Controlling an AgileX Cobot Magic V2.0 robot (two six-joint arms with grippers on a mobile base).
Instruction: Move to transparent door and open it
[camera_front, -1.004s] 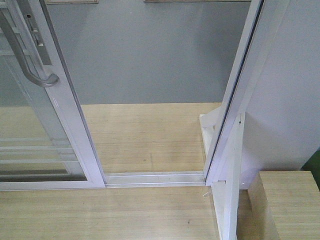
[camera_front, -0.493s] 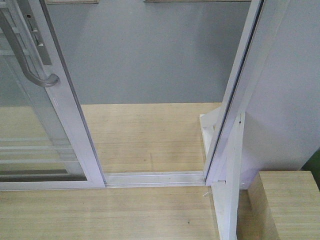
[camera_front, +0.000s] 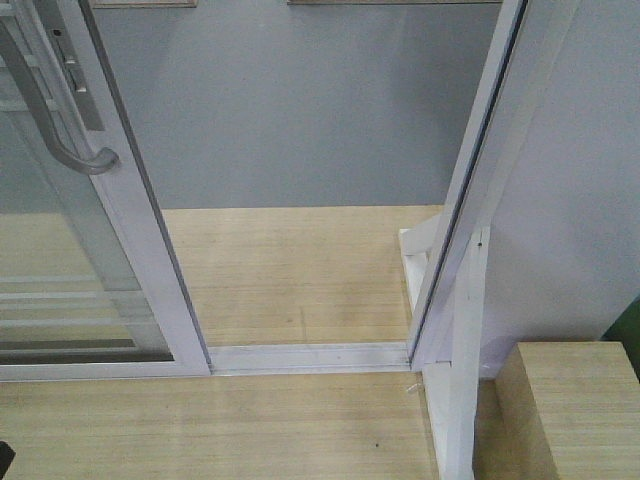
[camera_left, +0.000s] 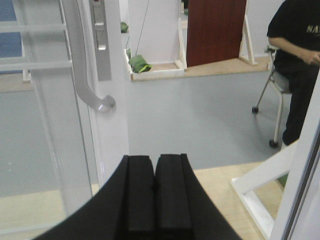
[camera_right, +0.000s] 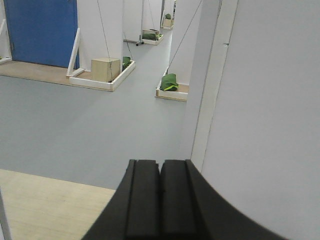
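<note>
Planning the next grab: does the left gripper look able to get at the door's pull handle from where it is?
Probably yes. In the left wrist view the pull handle sits up and left of the shut left gripper, with nothing between them, though the jaws would need to open first.

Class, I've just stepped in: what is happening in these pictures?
A two-armed robot faces a sliding transparent door that stands slid aside, leaving the doorway open. Nothing is being held: the left gripper is shut and empty, just right of the door's curved handle, and the right gripper is shut too, pointing through the opening.
</note>
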